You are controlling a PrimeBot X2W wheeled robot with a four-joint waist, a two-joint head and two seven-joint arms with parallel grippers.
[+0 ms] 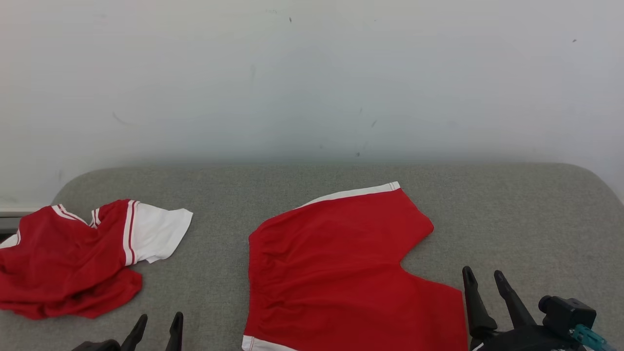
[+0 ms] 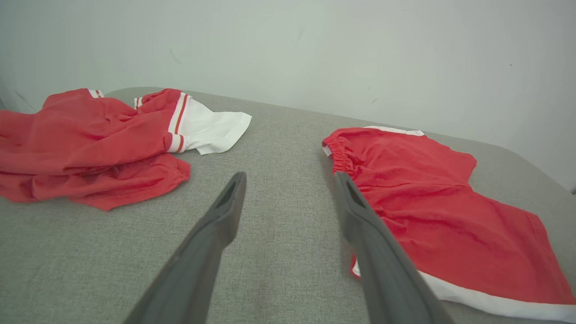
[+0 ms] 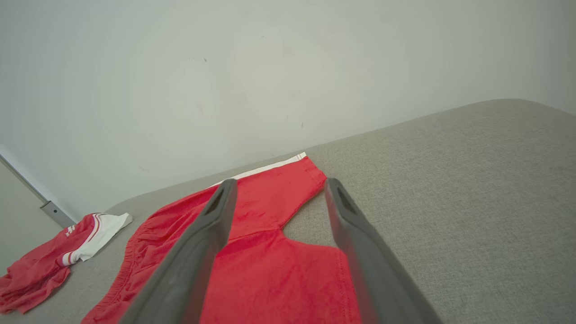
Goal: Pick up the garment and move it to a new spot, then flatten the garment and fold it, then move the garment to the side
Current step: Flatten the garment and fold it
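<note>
Red shorts with white hem bands [image 1: 341, 273] [image 2: 432, 211] [image 3: 270, 265] lie spread flat on the grey padded table [image 1: 512, 219], waistband toward the left, legs toward the right. My left gripper [image 1: 158, 325] [image 2: 288, 184] is open at the lower left, just left of the waistband, holding nothing. My right gripper [image 1: 482, 277] [image 3: 276, 186] is open at the lower right, beside the near leg's hem, fingers empty and above the cloth.
A crumpled red shirt with white sleeve and striped trim [image 1: 73, 253] [image 2: 99, 139] [image 3: 54, 256] lies at the table's left end. A pale wall [image 1: 312, 78] rises right behind the table. Bare grey surface stretches to the right of the shorts.
</note>
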